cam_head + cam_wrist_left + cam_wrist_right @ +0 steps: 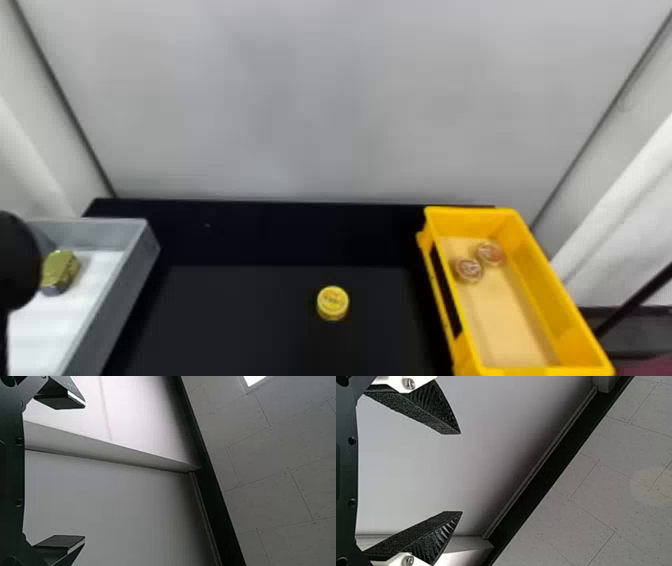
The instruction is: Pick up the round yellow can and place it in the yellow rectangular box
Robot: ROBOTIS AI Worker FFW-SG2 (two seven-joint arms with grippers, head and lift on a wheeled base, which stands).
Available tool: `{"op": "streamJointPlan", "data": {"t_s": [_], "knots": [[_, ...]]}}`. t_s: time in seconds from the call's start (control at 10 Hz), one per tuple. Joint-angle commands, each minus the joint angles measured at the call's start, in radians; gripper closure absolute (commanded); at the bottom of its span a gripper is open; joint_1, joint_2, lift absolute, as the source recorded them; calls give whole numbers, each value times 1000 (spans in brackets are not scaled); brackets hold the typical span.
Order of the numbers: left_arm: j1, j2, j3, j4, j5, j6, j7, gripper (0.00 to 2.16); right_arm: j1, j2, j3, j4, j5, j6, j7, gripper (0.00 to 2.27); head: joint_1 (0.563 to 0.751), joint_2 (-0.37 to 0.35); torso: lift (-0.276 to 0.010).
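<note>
One round yellow can (pixel 332 303) seen left of yellow rectangular box (pixel 470 220) | left gripper (pixel 84 472), right gripper (pixel 461 473): both spread wide, empty | box-side right arm judged better placed

L gripper (pixel 84 471) is hanging open, its 2 black fingers (pixel 59 542) standing well apart. Pale wall (pixel 107 510) is showing behind, w/ a ledge (pixel 111 454) running up to a dark strip (pixel 216 490) btwn wall & tiled ceiling (pixel 277 455). Ceiling light (pixel 254 379) is glowing.
</note>
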Motion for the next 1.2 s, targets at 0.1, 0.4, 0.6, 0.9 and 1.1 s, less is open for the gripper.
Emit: {"op": "streamJointPlan", "data": {"t_s": [0.1,0.4,0.6,0.9,1.1], "knots": [[0,-3,1,0,-1,0,0,90,10,8,-9,0,-189,181,-75,47,694,-78,0],[-9,-6,-10,0,-1,9,0,90,-33,51,-132,14,-631,741,-129,47,694,-78,0],[-6,-8,-12,0,-1,11,-2,90,-21,26,-134,184,-864,853,-63,45,694,-78,0],[-9,-6,-21,9,5,6,-3,90,-1,32,-14,462,-879,805,140,58,694,-78,0],[-9,-5,-19,17,8,-3,-2,90,-3,49,57,603,-812,788,240,58,694,-78,0]]}}
